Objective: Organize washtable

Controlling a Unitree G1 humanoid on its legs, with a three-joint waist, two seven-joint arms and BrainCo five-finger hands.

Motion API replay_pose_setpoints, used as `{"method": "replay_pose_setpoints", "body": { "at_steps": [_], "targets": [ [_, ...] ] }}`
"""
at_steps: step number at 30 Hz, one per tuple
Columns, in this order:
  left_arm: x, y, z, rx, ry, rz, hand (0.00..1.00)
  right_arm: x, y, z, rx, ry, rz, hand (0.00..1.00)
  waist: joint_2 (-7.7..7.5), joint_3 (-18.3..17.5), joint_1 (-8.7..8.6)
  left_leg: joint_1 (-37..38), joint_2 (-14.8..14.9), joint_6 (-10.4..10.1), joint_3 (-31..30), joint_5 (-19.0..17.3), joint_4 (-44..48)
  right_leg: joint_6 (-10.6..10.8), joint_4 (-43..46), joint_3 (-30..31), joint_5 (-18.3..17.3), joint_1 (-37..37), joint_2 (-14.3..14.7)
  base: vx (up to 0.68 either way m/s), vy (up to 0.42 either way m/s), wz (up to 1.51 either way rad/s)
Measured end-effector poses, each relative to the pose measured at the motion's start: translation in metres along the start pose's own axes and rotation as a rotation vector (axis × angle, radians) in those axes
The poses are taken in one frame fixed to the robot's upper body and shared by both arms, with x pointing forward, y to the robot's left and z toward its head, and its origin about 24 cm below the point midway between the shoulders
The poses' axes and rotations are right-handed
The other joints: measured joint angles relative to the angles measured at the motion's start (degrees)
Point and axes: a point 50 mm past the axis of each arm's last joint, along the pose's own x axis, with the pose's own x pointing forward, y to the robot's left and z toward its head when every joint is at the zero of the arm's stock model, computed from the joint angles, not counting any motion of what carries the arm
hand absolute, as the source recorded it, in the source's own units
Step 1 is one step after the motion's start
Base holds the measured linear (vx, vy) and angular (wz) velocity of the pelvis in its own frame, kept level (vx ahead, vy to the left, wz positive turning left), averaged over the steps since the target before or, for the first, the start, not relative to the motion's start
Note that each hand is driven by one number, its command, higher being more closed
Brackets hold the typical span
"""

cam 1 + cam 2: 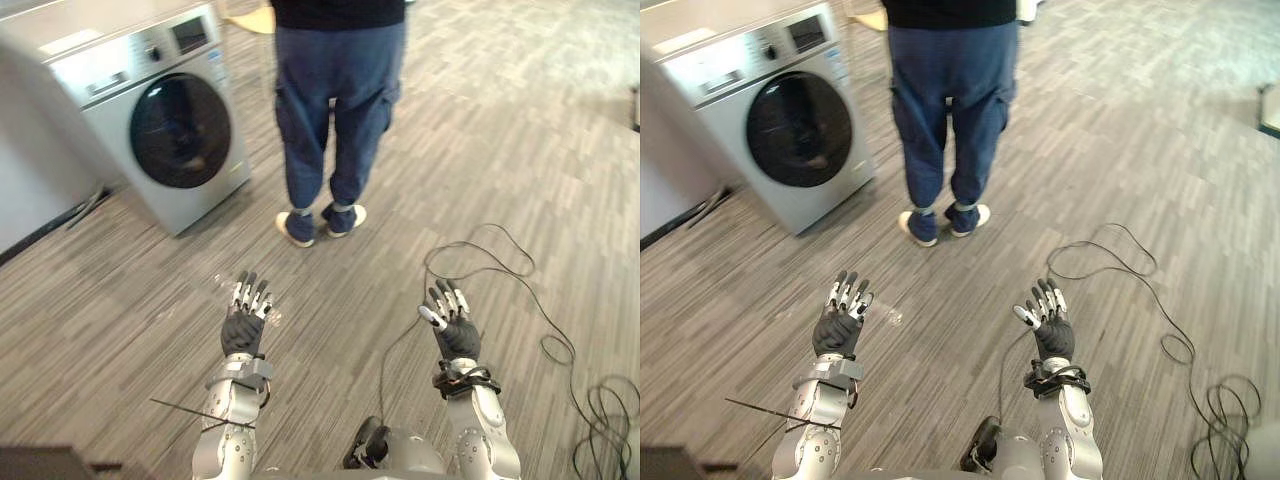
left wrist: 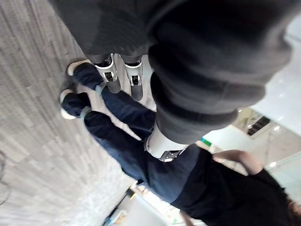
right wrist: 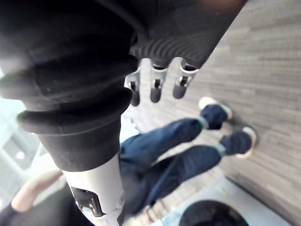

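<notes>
**Ahead of the fingertips — a person in the way**

The washing machine (image 1: 160,120) stands well beyond the left fingertips, its door (image 1: 180,130) shut. What is inside cannot be told, and the washtable is presumably near it. A person (image 1: 335,120) stands just past both sets of fingertips — advancing could strike them. The left hand (image 1: 243,325) and right hand (image 1: 455,330) are spread straight, empty.

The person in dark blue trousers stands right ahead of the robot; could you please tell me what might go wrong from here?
1. The person in dark blue trousers and light shoes stands just ahead of both raised, open hands, the left hand and the right hand; a forward step or reach could strike their legs.
2. The silver front-loading washing machine sits ahead on the left; a left turn might knock the left arm against it.
</notes>
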Motion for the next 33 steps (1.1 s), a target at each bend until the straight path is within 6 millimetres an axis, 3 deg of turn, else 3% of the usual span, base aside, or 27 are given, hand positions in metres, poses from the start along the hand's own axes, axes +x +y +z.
{"method": "replay_pose_setpoints", "body": {
  "at_steps": [1,2,4,6,7,8,9,11,13,14,17,19,20,21,23,26,30,33],
  "targets": [
    [0.001,-0.001,0.001,-0.002,-0.004,0.0,0.0,-0.001,-0.001,-0.001,-0.001,0.004,-0.004,0.0,0.03,0.0,0.17,0.3,0.8,0.0,0.6,0.0,0.3,-0.3,-1.3,1.1,0.6,0.2,1.5,0.12,-0.092,-0.97],
    [0.005,-0.001,-0.001,-0.002,0.001,0.01,0.0,-0.002,-0.001,0.0,0.0,-0.001,-0.005,0.0,0.02,0.0,-0.3,1.0,2.3,0.0,1.4,0.0,1.5,-0.8,-3.4,2.6,1.1,1.3,3.9,0.12,-0.063,-0.76],
    [0.007,-0.004,-0.003,-0.004,0.009,0.001,0.0,-0.008,-0.006,0.001,-0.004,0.0,-0.023,0.0,0.0,0.0,-1.73,2.5,2.9,0.4,2.0,0.4,2.8,-1.1,-4.9,4.1,1.3,2.9,5.7,0.13,0.021,-0.69],
    [0.007,-0.003,-0.003,0.004,0.008,0.003,0.0,-0.012,-0.011,0.001,-0.009,0.003,-0.042,0.0,-0.15,-0.1,-1.62,3.5,4.2,1.8,2.2,1.5,7.2,-1.2,-6.4,8.1,1.8,4.4,7.8,0.13,0.056,-1.1],
    [0.006,0.0,-0.003,0.018,0.008,0.016,0.0,-0.013,-0.014,0.002,-0.009,0.0,-0.054,0.0,-0.1,-0.1,-1.54,2.5,5.6,4.3,1.6,3.1,13.4,-1.3,-8.0,11.3,2.6,5.6,9.1,0.09,0.035,-1.03],
    [0.004,0.004,-0.002,0.022,0.007,0.031,0.0,-0.013,-0.014,0.002,-0.008,-0.001,-0.055,0.0,-0.12,-0.1,-1.51,1.6,6.3,5.4,1.0,4.4,16.8,-1.3,-8.9,12.6,3.0,6.2,9.6,0.13,0.033,-1.22],
    [-0.001,0.013,-0.002,0.024,0.008,0.072,0.0,-0.013,-0.015,0.002,-0.009,-0.003,-0.056,0.0,-0.08,-0.1,-1.58,-0.8,7.3,6.9,-2.7,6.7,23.8,-1.4,-10.5,15.3,3.5,7.5,10.2,0.12,0.025,-0.85],
    [-0.009,0.021,-0.005,0.022,0.021,0.116,0.0,-0.013,-0.016,0.003,-0.008,-0.004,-0.057,0.0,0.21,-0.1,-1.13,-4.9,7.5,8.4,-10.1,6.0,30.1,-1.5,-11.4,18.7,3.5,8.3,11.0,0.14,0.079,-0.95],
    [-0.02,0.03,-0.011,0.021,0.049,0.166,0.0,-0.012,-0.014,0.003,-0.015,0.0,-0.046,0.0,-0.05,0.1,-0.09,-10.2,5.4,8.0,-22.5,5.1,32.9,-1.9,-11.5,22.8,3.2,9.5,11.4,0.14,0.138,-1.1],
    [-0.027,0.035,-0.014,0.016,0.063,0.197,0.0,-0.013,-0.015,0.002,-0.014,0.005,-0.05,0.0,-0.05,0.1,0.48,-12.4,3.9,6.0,-28.9,4.1,32.2,-1.8,-11.6,24.6,3.3,10.5,11.2,0.13,0.142,-0.79],
    [-0.036,0.045,-0.015,0.004,0.068,0.249,0.0,-0.013,-0.016,0.0,-0.01,0.01,-0.055,0.0,-0.48,0.5,0.66,-16.5,0.4,4.4,-37.3,3.0,25.3,-0.8,-12.1,26.7,3.0,12.7,9.1,0.11,0.186,-0.4],
    [-0.039,0.044,-0.017,0.003,0.077,0.252,0.0,-0.012,-0.017,0.002,-0.008,0.007,-0.059,0.0,-1.06,0.8,1.61,-17.5,-4.8,3.1,-41.5,3.8,12.4,1.6,-12.0,28.1,2.5,13.1,5.8,0.05,0.298,-0.14],
    [-0.04,0.044,-0.017,0.003,0.078,0.252,0.0,-0.013,-0.018,0.002,-0.012,0.008,-0.058,0.0,-0.79,0.7,1.74,-17.4,-5.5,2.2,-41.8,4.7,8.7,2.7,-11.9,28.4,2.4,13.1,5.5,0.03,0.372,-0.23],
    [-0.042,0.044,-0.016,0.003,0.073,0.257,0.0,-0.011,-0.017,0.003,-0.018,0.009,-0.052,0.0,1.16,0.3,1.91,-16.9,-5.5,1.5,-41.9,9.2,4.6,4.6,-11.3,29.0,1.7,13.2,5.6,0.11,0.305,-0.28],
    [-0.045,0.045,-0.008,0.011,0.045,0.266,0.0,-0.014,-0.01,-0.002,0.006,0.024,-0.048,0.0,0.04,0.1,1.93,-16.2,-7.3,2.4,-40.5,9.7,4.2,7.1,-10.8,29.5,1.7,14.4,3.4,0.16,0.326,-0.13],
    [-0.042,0.033,0.004,0.011,-0.015,0.209,0.0,-0.019,0.007,-0.007,0.051,0.031,-0.019,0.0,-3.8,-0.9,2.03,-14.5,-11.0,3.4,-39.0,10.1,2.1,9.2,-10.0,30.2,0.6,14.1,-0.7,0.12,0.257,0.05],
    [-0.045,0.032,0.007,0.015,-0.022,0.194,0.0,-0.019,0.012,-0.007,0.063,0.029,0.0,0.0,-4.97,-1.4,2.03,-12.3,-12.6,3.5,-37.1,10.1,1.1,10.2,-10.2,30.9,0.1,15.7,-2.7,0.09,0.151,-0.05],
    [-0.046,0.032,0.005,0.012,-0.017,0.197,0.0,-0.019,0.016,-0.011,0.067,0.052,0.017,0.0,-5.29,-1.6,2.19,-12.2,-12.4,4.6,-36.1,9.3,1.1,10.7,-10.9,31.8,0.4,15.6,-2.5,0.02,0.049,-0.17]
  ]
}}
